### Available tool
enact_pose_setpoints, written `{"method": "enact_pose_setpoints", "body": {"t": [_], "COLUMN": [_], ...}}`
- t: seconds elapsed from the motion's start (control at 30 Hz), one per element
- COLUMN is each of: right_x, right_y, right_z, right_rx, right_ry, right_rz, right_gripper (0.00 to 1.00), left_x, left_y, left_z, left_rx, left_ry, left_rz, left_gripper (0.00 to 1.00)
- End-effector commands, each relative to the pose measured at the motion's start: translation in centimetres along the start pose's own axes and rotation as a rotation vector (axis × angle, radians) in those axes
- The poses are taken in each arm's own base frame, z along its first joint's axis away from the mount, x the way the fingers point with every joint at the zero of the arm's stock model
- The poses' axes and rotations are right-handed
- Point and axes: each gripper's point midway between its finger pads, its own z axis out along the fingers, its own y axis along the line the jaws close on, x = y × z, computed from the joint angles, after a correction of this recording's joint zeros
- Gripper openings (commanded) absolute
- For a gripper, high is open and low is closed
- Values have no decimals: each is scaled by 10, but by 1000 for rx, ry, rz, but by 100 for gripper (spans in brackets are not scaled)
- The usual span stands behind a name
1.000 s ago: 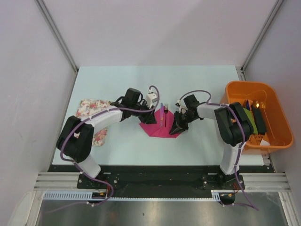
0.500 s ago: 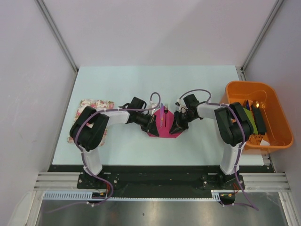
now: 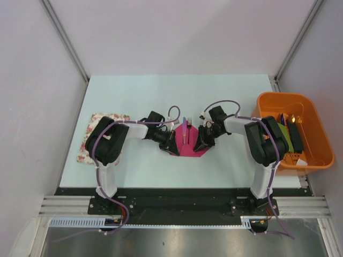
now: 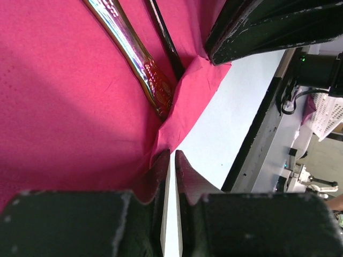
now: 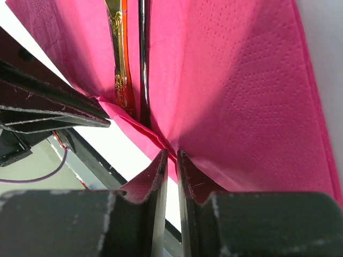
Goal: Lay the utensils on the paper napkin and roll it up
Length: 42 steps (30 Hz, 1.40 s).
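pale blue table (image 3: 134,96), white walls (image 3: 177,37). left gripper (image 4: 171,155) and right gripper (image 5: 171,155), nearly closed, each pinch an edge of the paper napkin (image 4: 64,107).

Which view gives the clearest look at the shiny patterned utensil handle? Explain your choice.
Left wrist: the handle lies large across the napkin, its embossed pattern sharp. Right wrist shows it narrower, beside a dark utensil. Top view shows the utensils only as thin slivers.

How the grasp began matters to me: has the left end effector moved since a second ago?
Yes. The left end effector moved toward the near edge of the table, onto the napkin.
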Motion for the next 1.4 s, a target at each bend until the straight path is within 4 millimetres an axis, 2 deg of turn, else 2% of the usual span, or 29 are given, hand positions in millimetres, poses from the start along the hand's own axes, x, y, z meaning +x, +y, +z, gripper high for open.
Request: {"method": "enact_pose_setpoints", "body": {"t": [0.0, 0.13, 0.23, 0.4, 0.53, 0.77, 1.03, 1.13, 1.27, 1.37], "right_x": [-18, -13, -5, 12, 12, 12, 10, 6, 4, 2], "right_y": [14, 29, 41, 49, 46, 25, 7, -7, 2, 24], "right_z": [-23, -43, -49, -35, -20, 3, 17, 19, 12, 5], "right_rx": [1, -48, -84, -115, -130, -99, -33, 43, 28, -11], "right_ry": [-70, -80, -73, -25, -12, 20, 27, 21, 21, 8], "right_rz": [-78, -101, -128, -136, -121, -75, -47, -55, -76, -128], "right_gripper": [18, 19, 19, 19, 18, 17, 16, 15, 14, 14], "left_x": [-9, -2, -2, -4, -4, -5, -6, -4, -3, -3], "left_y": [10, 16, 19, 17, 18, 20, 21, 22, 23, 23], "left_z": [2, 1, 0, 0, 0, -2, -3, -4, -4, -4], "left_rx": [-17, -25, -30, -25, -27, -29, -25, -25, -28, -28], "left_ry": [-23, -14, -22, -25, -25, -27, -33, -33, -34, -35], "left_rz": [2, -45, -61, -68, -72, -70, -78, -84, -88, -92], "left_gripper": [12, 9, 8, 7, 7, 7, 7, 6, 6, 5]}}
